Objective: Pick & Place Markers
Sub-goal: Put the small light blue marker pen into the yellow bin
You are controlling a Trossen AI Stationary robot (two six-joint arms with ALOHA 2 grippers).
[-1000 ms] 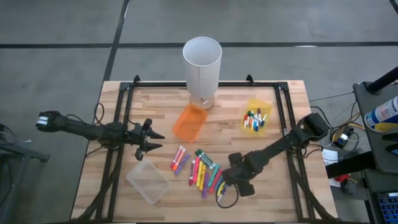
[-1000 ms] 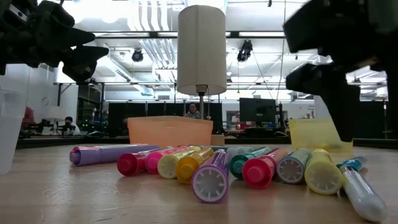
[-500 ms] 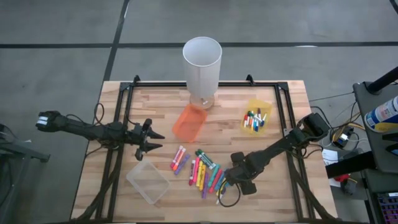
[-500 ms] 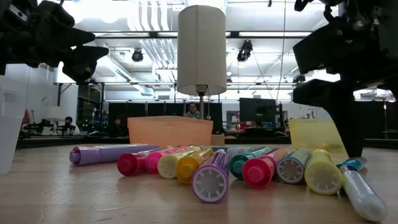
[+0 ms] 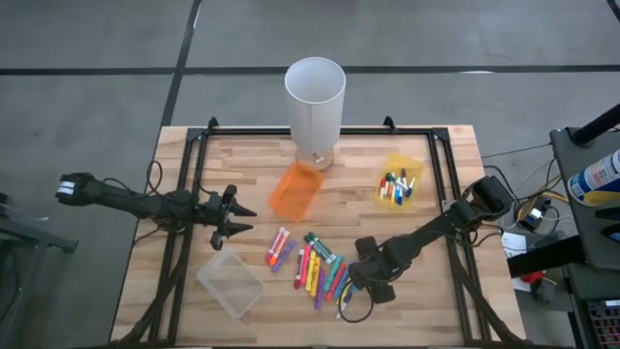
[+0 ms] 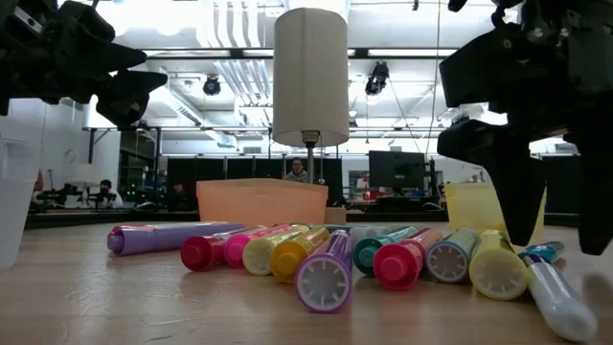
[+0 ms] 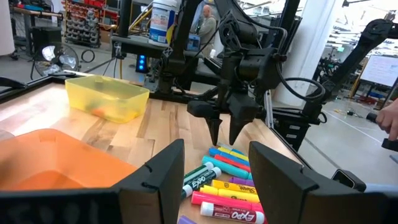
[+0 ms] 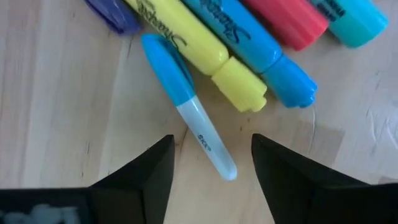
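Right tool has dropped lower over the near edge of the markers heaped mid-worktop, fingers apart straddling a blue-capped clear-barrelled pen: grasp looks imminent. Left tool waits wide open. Worktop is wood plank; markers are smooth plastic cylinders.

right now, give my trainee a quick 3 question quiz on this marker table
1. True or false: the right gripper is open over a thin blue-capped pen.
2. Which bin already holds markers: A orange bin, B yellow bin, C clear bin?
3. Where is the left gripper?

Key: 1 true. 2 B. 3 Open, beside the loose markers, above the table, holding nothing.
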